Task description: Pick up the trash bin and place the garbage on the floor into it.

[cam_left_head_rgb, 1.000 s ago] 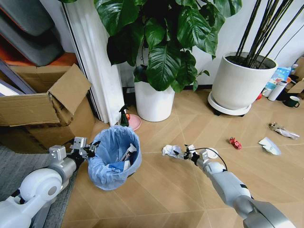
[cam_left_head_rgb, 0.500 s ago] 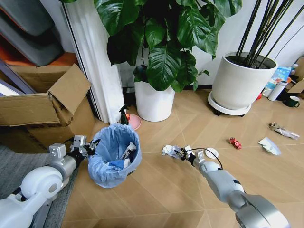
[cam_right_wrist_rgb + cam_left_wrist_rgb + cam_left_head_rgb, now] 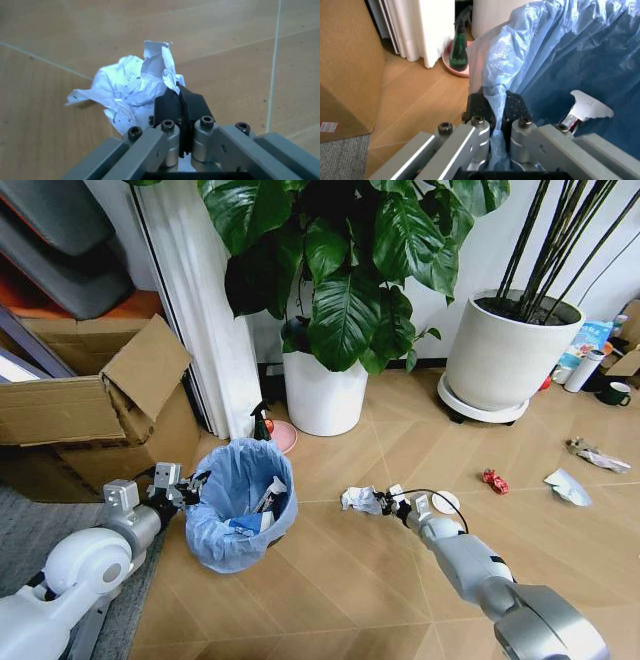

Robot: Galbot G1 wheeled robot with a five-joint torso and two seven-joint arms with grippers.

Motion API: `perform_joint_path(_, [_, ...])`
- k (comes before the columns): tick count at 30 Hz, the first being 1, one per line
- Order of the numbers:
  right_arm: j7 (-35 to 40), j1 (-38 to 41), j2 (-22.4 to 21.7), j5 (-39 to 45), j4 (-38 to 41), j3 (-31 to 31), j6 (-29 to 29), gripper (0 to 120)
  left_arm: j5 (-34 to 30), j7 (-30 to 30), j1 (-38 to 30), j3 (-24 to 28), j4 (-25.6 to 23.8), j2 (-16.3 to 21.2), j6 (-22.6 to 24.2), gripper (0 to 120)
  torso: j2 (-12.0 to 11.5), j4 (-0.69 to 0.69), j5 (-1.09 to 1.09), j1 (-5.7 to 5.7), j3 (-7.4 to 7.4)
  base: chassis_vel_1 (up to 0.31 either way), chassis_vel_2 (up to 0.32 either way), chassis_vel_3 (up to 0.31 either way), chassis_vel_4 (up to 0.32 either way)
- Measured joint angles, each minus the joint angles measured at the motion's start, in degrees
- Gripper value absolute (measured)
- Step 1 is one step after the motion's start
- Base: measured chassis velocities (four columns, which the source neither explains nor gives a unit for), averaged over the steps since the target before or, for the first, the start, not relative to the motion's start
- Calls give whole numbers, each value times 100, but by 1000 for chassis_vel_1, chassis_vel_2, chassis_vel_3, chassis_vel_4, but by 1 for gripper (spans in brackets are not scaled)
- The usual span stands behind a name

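Two claws busy here: my left claw (image 3: 190,489) is pinched on the bin (image 3: 240,505) rim, spray bottle (image 3: 458,52) just past it. My right claw (image 3: 390,501) is clamped on the paper (image 3: 360,499), a white disc (image 3: 445,502) beside it and a red wrapper (image 3: 494,480) farther right.

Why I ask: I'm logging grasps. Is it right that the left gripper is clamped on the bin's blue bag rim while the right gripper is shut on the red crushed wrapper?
Not quite. The left gripper is indeed clamped on the trash bin bag rim, but the right gripper is shut on the crumpled white paper, as the right wrist view shows. The red crushed wrapper lies apart on the floor.
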Motion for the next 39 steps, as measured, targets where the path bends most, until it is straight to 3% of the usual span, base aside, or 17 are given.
perform_joint_path(6, [-140,-278,-357,707,939,-324,8,0,-3,23,-92,143,162,57,-2,0,0,-1,0,0,0,0,0,0,0])
perform_joint_path(8, [-362,-325,-629,1044,1586,-601,106,0,28,52,-107,198,244,84,-2,0,0,-3,-1,0,0,0,0,0,0])
perform_joint_path(14, [-1015,-114,-905,1416,2301,-989,507,0,51,50,-103,216,315,104,-3,0,1,0,0,0,-1,0,0,0,0])
perform_joint_path(15, [-1158,-77,-968,1556,2489,-1056,587,0,66,49,-145,282,350,106,-3,0,0,5,3,0,-1,0,0,0,0])
perform_joint_path(19, [-1557,-67,-1415,2125,3407,-1231,719,0,95,63,-539,751,533,66,-3,0,0,2,-2,0,-1,0,0,0,0])
perform_joint_path(20, [-1662,-70,-1554,2293,3694,-1260,747,0,99,70,-666,903,591,33,-3,0,0,-4,-3,0,0,0,0,0,0])
perform_joint_path(22, [-1679,-70,-1575,2322,3746,-1265,750,0,100,71,-689,929,602,26,-3,0,0,-4,-3,0,0,0,0,0,0])
perform_joint_path(24, [-1923,-55,-1889,2964,4542,-1411,756,0,101,87,-1017,1308,759,-74,-4,0,0,-5,-1,0,0,0,0,0,0])
perform_joint_path(26, [-1954,-48,-1913,3025,4609,-1430,754,0,101,87,-1056,1356,776,-84,-4,0,0,-5,0,0,0,0,0,0,0])
perform_joint_path(29, [-2290,79,-2088,3587,5321,-1697,695,0,87,100,-1404,1725,940,-164,-3,0,0,1,0,0,0,0,0,0,0])
perform_joint_path(39, [-2547,284,-2113,3708,5515,-2328,523,0,-52,13,-1808,2057,1019,-251,40,0,0,-1,0,0,0,0,0,0,0])
